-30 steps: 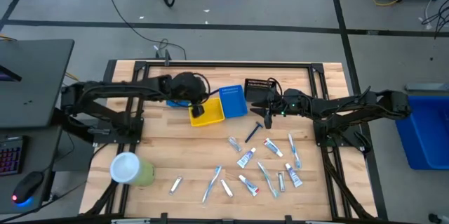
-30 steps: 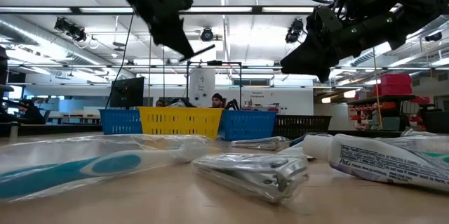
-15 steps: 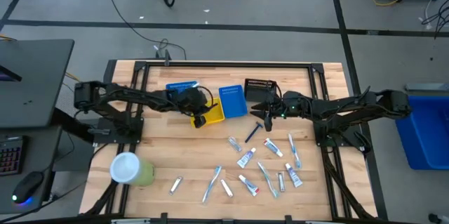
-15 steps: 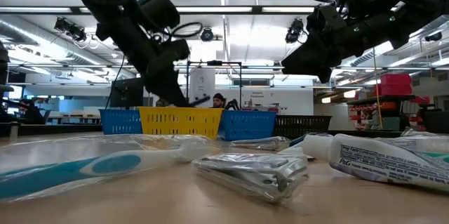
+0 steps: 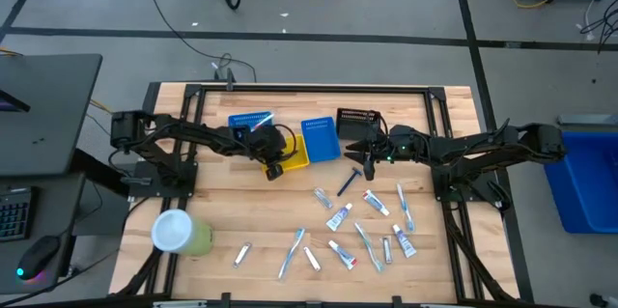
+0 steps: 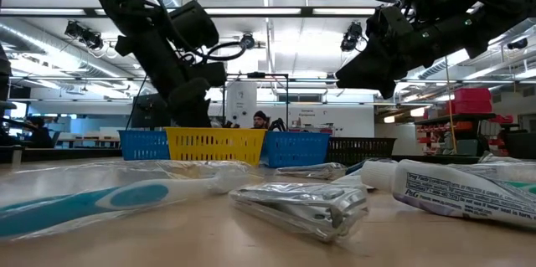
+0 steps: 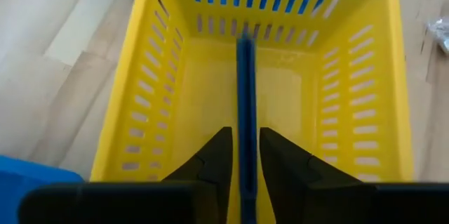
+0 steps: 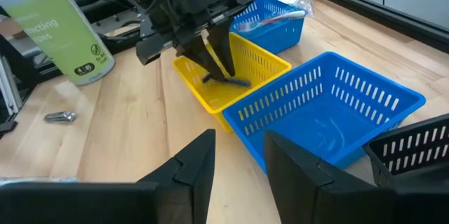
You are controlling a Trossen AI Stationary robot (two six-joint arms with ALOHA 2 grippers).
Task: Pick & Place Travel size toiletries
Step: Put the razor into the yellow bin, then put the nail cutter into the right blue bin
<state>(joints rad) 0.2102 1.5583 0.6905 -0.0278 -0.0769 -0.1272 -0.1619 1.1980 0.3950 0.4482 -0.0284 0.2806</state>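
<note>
Left gripper (image 7: 242, 155) hung over yellow bin (image 7: 153, 90), fingers loosely flanking blue razor (image 7: 245, 104) pointing down into bin; whether still gripped, could not tell; best part fingers fully, lift straight up clear of rim; right gripper (image 8: 238, 155) idle, empty, jaws apart.

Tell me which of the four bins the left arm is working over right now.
The yellow bin, between the two blue bins. The left gripper hangs over it, a dark blue razor between its fingers; the others have no gripper above.
</note>
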